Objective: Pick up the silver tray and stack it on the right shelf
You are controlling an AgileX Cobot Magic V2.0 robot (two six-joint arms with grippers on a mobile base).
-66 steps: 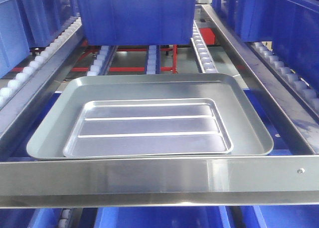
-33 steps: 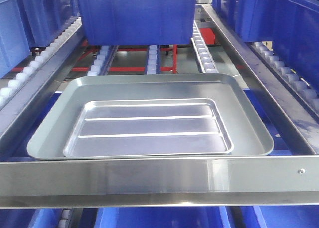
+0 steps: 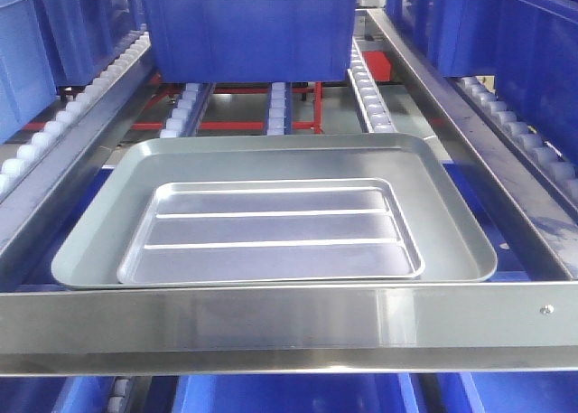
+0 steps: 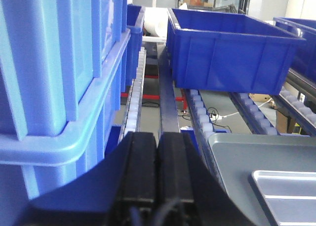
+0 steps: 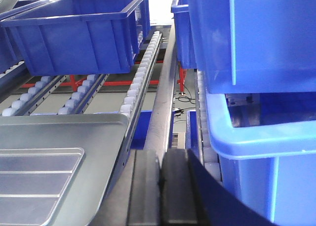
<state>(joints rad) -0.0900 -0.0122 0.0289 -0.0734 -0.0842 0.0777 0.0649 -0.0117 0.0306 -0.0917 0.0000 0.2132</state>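
The silver tray (image 3: 271,228), shiny with two raised ribs, lies flat inside a larger dull grey tray (image 3: 271,155). Both rest on the middle lane (image 3: 366,88), behind its wide steel front crossbar (image 3: 271,327). No gripper shows in the front view. In the left wrist view my left gripper (image 4: 158,137) is shut and empty, left of the grey tray (image 4: 247,152), with a corner of the silver tray (image 4: 291,191) at lower right. In the right wrist view my right gripper (image 5: 159,157) is shut and empty, right of the grey tray (image 5: 74,132) and the silver tray (image 5: 34,181).
A blue bin (image 3: 244,24) stands on the rollers behind the trays. More blue bins flank the lane on the left (image 3: 18,61) and right (image 3: 533,51). Stacked bins crowd the left gripper's left side (image 4: 49,87) and the right gripper's right side (image 5: 247,87).
The front view has shifted very slightly, so the trays sit a few pixels further right in it. The trays lie as before.
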